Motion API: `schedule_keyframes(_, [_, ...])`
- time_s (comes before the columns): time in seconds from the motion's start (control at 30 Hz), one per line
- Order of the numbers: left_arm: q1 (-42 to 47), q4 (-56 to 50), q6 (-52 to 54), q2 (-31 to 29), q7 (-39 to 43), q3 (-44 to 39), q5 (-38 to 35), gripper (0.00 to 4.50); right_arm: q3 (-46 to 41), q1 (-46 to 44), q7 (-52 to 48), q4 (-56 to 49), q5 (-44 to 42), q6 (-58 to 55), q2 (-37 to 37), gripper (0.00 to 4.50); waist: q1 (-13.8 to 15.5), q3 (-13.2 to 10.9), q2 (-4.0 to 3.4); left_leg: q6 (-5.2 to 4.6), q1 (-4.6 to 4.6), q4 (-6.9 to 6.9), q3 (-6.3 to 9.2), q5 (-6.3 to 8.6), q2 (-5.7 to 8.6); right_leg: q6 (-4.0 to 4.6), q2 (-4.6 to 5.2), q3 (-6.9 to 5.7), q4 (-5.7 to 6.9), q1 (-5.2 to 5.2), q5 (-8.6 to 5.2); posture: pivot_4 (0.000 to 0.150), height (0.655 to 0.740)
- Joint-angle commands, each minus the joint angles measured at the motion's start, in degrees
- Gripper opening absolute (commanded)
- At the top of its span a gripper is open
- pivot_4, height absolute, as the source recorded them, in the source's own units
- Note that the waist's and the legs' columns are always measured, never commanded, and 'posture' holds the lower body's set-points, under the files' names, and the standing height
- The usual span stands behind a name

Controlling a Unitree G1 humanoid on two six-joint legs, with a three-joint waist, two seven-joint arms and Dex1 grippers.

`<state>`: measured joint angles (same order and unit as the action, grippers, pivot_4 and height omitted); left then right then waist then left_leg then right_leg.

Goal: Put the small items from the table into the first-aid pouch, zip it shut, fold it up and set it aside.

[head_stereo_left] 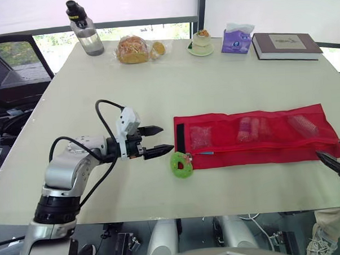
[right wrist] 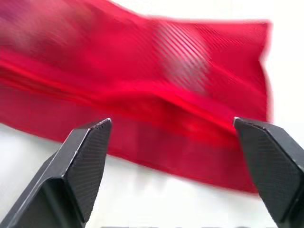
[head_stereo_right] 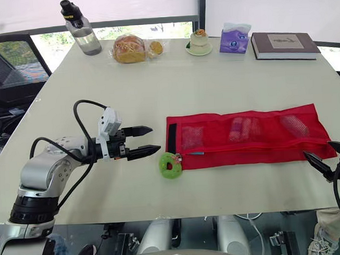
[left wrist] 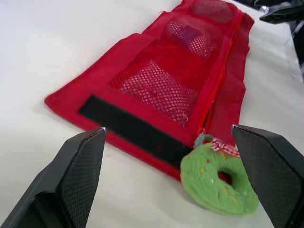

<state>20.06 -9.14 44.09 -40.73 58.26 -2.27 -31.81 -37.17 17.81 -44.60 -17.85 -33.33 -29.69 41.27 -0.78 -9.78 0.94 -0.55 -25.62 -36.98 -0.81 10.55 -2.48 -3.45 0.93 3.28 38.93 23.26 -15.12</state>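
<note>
Red pouch (head_stereo_left: 255,138) lies flat. Left gripper (head_stereo_left: 167,138) is wide open by the green ring (head_stereo_left: 181,164). Right gripper (head_stereo_left: 329,148) is wide open too.

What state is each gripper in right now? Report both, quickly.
Left gripper: open, empty, beside the green fuzzy ring.
Right gripper: open, empty, at the end of the red mesh pouch.

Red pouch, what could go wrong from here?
The open left hand sits beside the green ring, not around it, so closing could pinch pouch fabric instead. The open right hand is at the pouch's far end, gripping nothing; unheld, the pouch may slide when tugged.
</note>
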Motion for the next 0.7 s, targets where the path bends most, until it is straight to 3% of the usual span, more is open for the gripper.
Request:
schedule_keyframes(0.03, [2.7, 2.9, 9.6, 4.4, -7.2, -4.1, -5.1, 4.5, -0.3, -1.1, 0.2, -10.7, -9.1, -3.3, -1.1, 4.46, 0.1, 0.0, 0.0, 0.0, -0.01, 0.0, 0.0, 0.0, 0.01, -0.01, 0.01, 0.0, -0.01, 0.0, 0.0, 0.15, 0.74])
schedule_keyframes(0.2, [4.2, 3.5, 20.9, 7.5, -11.6, -5.3, -9.5, 4.5, 3.9, -5.9, 3.0, -16.9, -11.1, -1.6, -3.2, 4.46, 0.0, 0.0, 0.11, 0.0, -0.09, -0.1, 0.08, 0.0, 0.03, -0.02, 0.02, -0.08, -0.02, -0.02, 0.01, 0.15, 0.74])
schedule_keyframes(0.53, [11.1, 12.4, 37.6, 10.0, -17.2, -5.6, -13.0, 4.5, 10.7, -12.6, 0.4, -23.2, -17.8, -3.5, 0.8, 4.46, 0.1, 0.0, 0.13, 0.01, -0.08, -0.11, 0.17, 0.0, 0.08, 0.19, 0.02, -0.16, -0.01, -0.05, 0.13, 0.15, 0.74])
schedule_keyframes(0.7, [12.2, 14.6, 43.4, 16.6, -21.6, -8.0, -13.4, 4.5, 14.2, -16.0, 1.7, -25.9, -22.4, -5.3, 2.6, 4.46, 0.4, 0.0, 0.13, 0.0, -0.06, -0.15, 0.24, 0.0, 0.13, 0.19, 0.08, -0.21, -0.03, -0.16, 0.13, 0.15, 0.74])
